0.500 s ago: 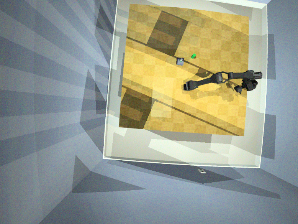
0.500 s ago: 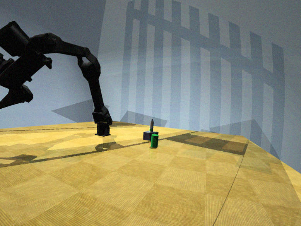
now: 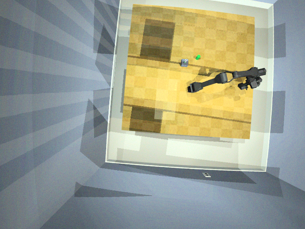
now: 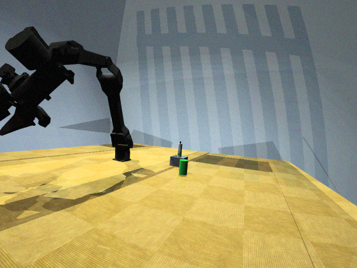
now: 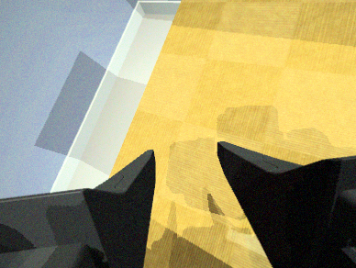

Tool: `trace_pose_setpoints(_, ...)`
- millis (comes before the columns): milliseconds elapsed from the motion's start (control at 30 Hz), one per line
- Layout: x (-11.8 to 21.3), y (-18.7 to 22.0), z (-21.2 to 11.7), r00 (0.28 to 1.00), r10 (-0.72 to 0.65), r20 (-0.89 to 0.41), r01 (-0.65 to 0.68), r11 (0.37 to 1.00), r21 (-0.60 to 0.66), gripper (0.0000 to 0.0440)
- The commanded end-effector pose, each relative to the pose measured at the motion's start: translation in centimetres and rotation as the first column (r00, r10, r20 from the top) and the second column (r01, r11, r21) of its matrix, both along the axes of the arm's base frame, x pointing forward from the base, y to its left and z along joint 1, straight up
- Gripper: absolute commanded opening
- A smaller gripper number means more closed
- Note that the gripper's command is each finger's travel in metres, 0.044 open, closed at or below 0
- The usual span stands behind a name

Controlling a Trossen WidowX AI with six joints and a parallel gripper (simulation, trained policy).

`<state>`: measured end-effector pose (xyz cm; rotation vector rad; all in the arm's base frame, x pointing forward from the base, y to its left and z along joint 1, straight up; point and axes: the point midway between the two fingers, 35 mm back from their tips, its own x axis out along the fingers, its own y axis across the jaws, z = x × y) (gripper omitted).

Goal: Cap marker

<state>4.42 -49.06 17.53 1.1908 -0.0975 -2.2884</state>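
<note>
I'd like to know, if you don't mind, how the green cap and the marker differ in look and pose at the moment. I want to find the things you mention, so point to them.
The cap (image 3: 198,57) (image 4: 183,167) is green all over, while the marker (image 4: 180,149) is mostly grey-white with a green band low down and a dark tip. The cap stands directly on the table, whereas the marker stands in the holder block (image 3: 184,65) (image 4: 173,161). The cap looks wider than the slim marker. Both are upright.

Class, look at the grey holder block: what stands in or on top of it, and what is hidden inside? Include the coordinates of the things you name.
A marker (image 3: 186,60) (image 4: 179,149) stands upright in the block (image 3: 184,64) (image 4: 174,160), dark tip up and uncapped. Its lower end is hidden inside the block.
</note>
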Motion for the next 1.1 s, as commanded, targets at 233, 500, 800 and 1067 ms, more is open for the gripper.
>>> trace_pose_setpoints(233, 3.5, 1.5, -0.9, 0.997, 0.017, 0.069, -0.018, 1.0, 0.003, 0.0218)
trace_pose_setpoints(500, 6.0, 2.6, -1.3, 0.993, 0.026, 0.117, -0.027, 1.0, 0.003, 0.023)
trace_pose_setpoints(800, 8.7, 4.0, -1.7, 0.984, 0.033, 0.173, -0.034, 0.999, 0.006, 0.0243)
trace_pose_setpoints(1067, 11.1, 5.3, -2.2, 0.975, 0.035, 0.221, -0.039, 0.999, 0.012, 0.0254)
